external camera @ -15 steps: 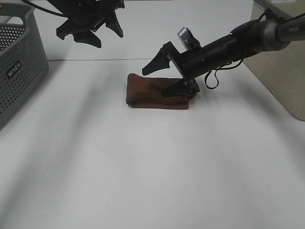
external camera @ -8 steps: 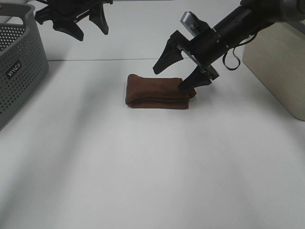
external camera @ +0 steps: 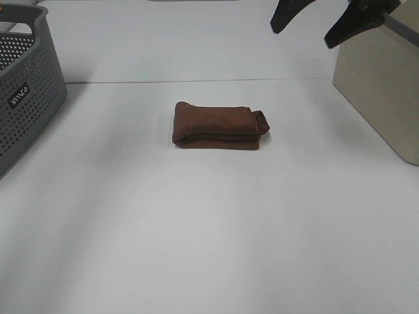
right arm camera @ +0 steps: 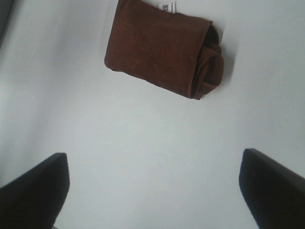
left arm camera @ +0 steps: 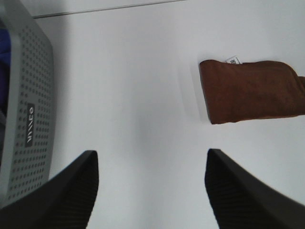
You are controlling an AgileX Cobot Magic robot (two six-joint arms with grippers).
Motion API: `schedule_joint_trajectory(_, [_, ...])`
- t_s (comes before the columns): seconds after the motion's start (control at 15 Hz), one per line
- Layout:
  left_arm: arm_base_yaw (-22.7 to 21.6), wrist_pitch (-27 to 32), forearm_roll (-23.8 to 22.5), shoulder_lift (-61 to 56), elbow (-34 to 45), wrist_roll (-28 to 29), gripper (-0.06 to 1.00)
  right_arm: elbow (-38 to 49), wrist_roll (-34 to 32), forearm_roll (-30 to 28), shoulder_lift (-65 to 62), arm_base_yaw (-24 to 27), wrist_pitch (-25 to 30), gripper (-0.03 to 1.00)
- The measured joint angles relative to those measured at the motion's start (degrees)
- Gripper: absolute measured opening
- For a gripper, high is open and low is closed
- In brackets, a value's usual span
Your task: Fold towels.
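One brown towel point(external camera: 219, 125) lies folded into a thick bundle on the white table point(external camera: 209, 229), a little beyond the middle, touched by neither hand. At the far right the right hand point(external camera: 316, 19) hangs above the table with its fingers spread wide and holding nothing. The left hand point(left arm camera: 150, 191), seen only in its wrist view, is likewise spread and empty, between a grey perforated basket point(external camera: 26, 91) on the left and the towel.
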State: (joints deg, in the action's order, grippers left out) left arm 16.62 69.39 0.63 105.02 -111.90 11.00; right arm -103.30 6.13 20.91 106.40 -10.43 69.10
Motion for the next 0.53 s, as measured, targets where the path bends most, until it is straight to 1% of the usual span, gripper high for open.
schedule_joint_trajectory(0.13, [0.0,0.0,-0.63,-8.37,9.34,-0.11,0.62,2.58,-0.57,-1.72,-6.7,0.0,0.06,0.9])
schedule_joint_trajectory(0.27, [0.0,0.11,-0.92,-17.42,20.97,-0.11,0.62,7.51,-0.57,-3.5,-14.27,0.0,0.11,0.9])
schedule_joint_trajectory(0.33, [0.0,0.17,-0.97,-22.8,26.64,-0.11,0.62,11.12,-0.57,-4.98,-18.33,0.0,0.23,0.9])
schedule_joint_trajectory(0.4, [0.0,0.17,-0.97,-25.55,28.76,-0.11,0.62,14.84,-0.57,-6.42,-22.0,0.0,0.23,0.9])
schedule_joint_trajectory(0.47, [0.0,0.29,-0.97,-30.54,33.8,-0.11,0.62,16.62,-0.57,-7.16,-24.18,0.0,0.23,0.9])
schedule_joint_trajectory(0.53, [0.0,0.29,-0.97,-36.04,38.56,-0.11,0.62,21.31,-0.57,-8.88,-28.65,0.0,0.29,0.9])
